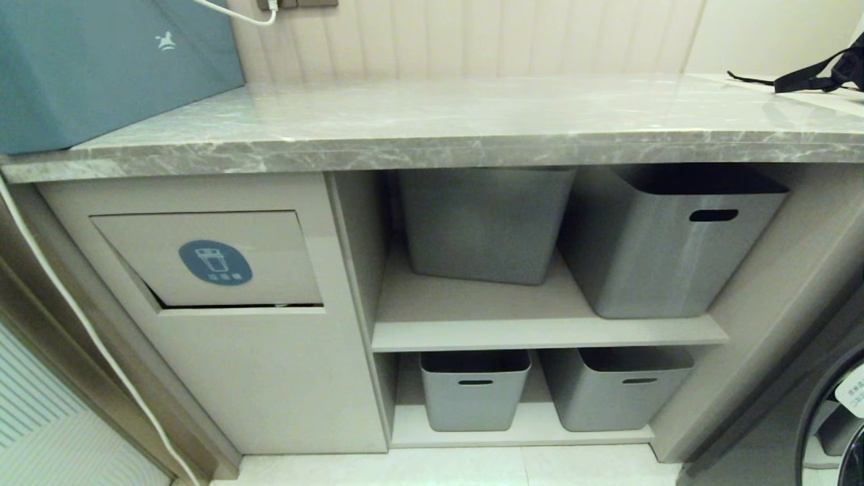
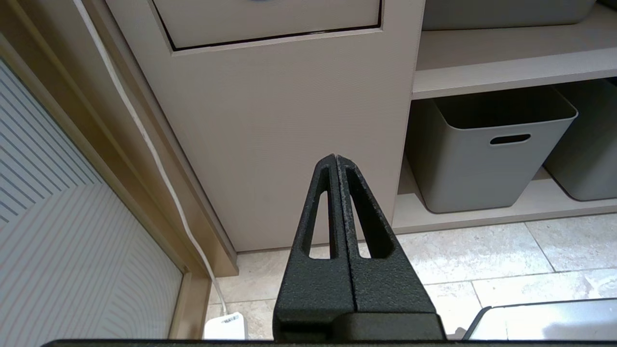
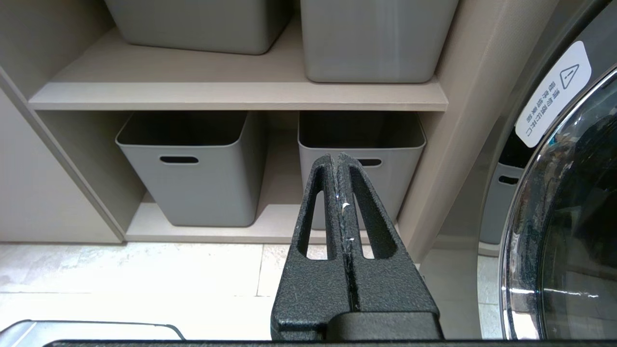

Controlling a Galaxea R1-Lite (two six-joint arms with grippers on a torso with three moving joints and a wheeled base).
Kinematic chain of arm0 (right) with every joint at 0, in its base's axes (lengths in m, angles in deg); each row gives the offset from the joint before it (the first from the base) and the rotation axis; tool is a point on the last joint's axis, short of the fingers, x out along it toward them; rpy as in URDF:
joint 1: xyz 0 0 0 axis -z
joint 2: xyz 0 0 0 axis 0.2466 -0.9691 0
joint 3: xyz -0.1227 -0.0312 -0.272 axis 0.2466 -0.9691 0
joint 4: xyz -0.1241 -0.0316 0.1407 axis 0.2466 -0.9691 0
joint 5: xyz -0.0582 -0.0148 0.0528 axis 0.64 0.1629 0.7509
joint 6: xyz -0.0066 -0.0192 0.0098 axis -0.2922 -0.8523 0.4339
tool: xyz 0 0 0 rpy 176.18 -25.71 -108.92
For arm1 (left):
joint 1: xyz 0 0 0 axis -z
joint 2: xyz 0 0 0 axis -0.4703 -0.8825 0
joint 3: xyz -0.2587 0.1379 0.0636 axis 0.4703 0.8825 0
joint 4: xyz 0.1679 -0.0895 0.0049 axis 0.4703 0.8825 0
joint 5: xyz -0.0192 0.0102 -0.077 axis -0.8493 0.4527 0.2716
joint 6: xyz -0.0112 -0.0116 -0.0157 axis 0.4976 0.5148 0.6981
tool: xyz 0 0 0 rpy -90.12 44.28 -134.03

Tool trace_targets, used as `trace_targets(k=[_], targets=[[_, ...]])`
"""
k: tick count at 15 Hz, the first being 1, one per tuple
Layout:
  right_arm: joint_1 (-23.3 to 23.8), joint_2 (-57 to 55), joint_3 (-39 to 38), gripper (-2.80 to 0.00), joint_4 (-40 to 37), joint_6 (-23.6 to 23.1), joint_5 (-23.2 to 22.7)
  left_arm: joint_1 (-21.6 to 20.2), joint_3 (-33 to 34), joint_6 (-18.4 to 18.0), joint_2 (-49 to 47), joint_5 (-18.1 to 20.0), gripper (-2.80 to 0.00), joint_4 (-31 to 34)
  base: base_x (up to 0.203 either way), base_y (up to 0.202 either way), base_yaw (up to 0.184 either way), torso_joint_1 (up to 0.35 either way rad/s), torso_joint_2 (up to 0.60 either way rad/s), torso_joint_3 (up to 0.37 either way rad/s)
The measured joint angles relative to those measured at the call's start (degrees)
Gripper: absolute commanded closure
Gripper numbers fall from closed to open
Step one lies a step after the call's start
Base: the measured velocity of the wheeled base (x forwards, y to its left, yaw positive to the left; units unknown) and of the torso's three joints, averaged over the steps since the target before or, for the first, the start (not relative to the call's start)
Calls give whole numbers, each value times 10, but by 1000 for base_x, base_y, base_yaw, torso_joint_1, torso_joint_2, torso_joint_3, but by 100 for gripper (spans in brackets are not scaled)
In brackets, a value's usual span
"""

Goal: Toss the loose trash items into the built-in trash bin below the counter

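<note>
Grey marble-patterned counter (image 1: pixel 472 128) runs across the upper frame, a teal-blue box (image 1: pixel 101 67) at upper left. At left below it, the beige built-in trash bin (image 1: pixel 223 378) shows its flap with the blue oval sticker (image 1: pixel 214 262). Grey plastic tubs (image 1: pixel 675 243) fill the shelves at right. Left gripper (image 2: pixel 335 159) and right gripper (image 3: pixel 336 158) hang low near the floor, fingers clenched together, the right ones apparently pinching something thin and clear. No cardboard scraps show in any view.

Four grey tubs (image 1: pixel 486 223); one flap bin (image 1: pixel 209 260); one counter (image 1: pixel 432 121).
</note>
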Motion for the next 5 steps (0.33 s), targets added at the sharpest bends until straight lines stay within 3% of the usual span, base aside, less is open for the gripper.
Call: trace_targets(k=[5], targets=[[0,0,0,0,0,0,1,0,0,0,0,0,0,0,0,0,0,0,0,0]])
